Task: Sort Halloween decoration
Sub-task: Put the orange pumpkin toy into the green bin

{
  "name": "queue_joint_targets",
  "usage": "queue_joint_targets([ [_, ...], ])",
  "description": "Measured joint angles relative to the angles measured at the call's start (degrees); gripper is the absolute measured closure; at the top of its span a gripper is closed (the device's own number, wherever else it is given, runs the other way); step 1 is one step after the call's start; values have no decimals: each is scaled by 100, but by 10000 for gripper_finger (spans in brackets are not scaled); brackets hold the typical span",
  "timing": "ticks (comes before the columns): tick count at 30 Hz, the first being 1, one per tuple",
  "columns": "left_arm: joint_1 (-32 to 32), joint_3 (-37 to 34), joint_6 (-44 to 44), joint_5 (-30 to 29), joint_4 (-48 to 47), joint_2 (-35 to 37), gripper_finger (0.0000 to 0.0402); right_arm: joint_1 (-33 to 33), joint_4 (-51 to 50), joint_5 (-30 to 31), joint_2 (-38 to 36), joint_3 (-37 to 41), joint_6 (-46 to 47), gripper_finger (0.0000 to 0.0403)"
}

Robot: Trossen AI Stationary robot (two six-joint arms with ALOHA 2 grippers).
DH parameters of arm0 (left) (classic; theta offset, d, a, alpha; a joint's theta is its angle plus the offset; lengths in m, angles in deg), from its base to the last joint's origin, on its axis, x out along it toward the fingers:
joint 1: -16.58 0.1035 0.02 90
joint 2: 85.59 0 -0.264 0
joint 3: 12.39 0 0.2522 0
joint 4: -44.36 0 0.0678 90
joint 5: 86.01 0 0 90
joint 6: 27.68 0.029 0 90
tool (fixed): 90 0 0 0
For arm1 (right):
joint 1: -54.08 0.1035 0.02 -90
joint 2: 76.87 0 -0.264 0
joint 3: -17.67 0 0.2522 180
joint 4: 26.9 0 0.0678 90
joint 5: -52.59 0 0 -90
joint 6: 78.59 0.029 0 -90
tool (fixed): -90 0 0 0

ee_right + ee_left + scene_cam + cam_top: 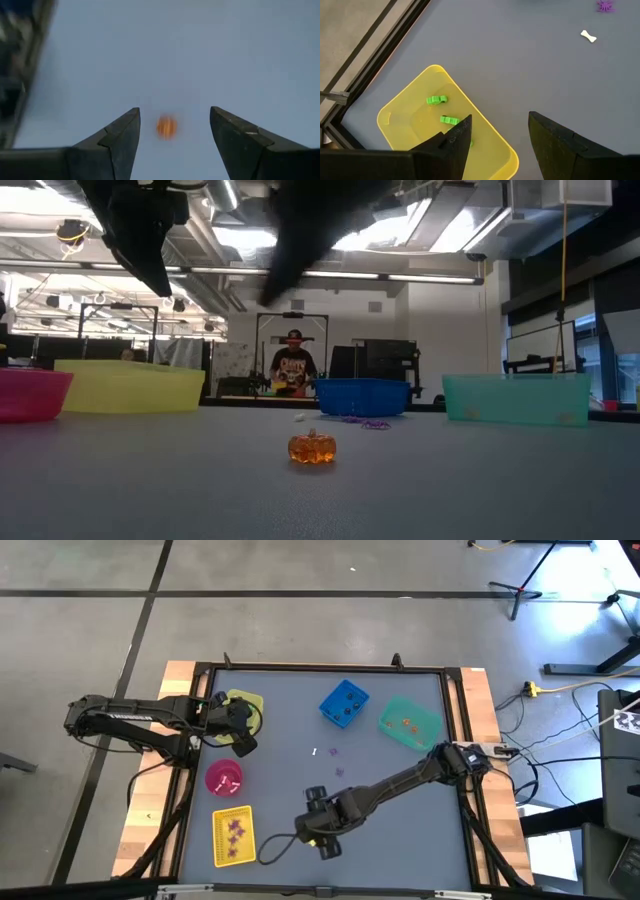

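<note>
So the right arm is stretched diagonally across the table (400,830) from its far right side, elbow bent, with the right tool (174,131) down near the front edge. Its fingers are spread wide with nothing pinched, and a little orange pumpkin (166,126) sits on the table right in the gap between them, not touched as far as I can see. From table level that same pumpkin (312,447) stands alone on the grey surface, upright.

The left arm reaches in from the left edge, and the left tool (499,137) hangs above the yellow bin (402,102), fingers spread too, holding nothing. Two green trinkets (437,100) lie in that bin (a third may be tucked behind a finger, can't tell).

Further out on the table there's a white bone (588,35) and a purple spider thing (606,6) lying loose, well apart from the bins. The yellow tray (233,835) at the front holds purple pieces, the pink bowl (224,778) is just behind it, and the blue bin (344,704) and teal bin (410,722) sit toward the back.
</note>
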Motion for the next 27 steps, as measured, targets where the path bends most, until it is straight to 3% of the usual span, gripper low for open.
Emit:
queue_joint_targets([
  [6,0,0,0,0,0,-2,223,0,-640,-120,24,2,-2,164],
  [27,0,0,0,0,0,-2,223,9,919,-273,76,1135,-278,164],
])
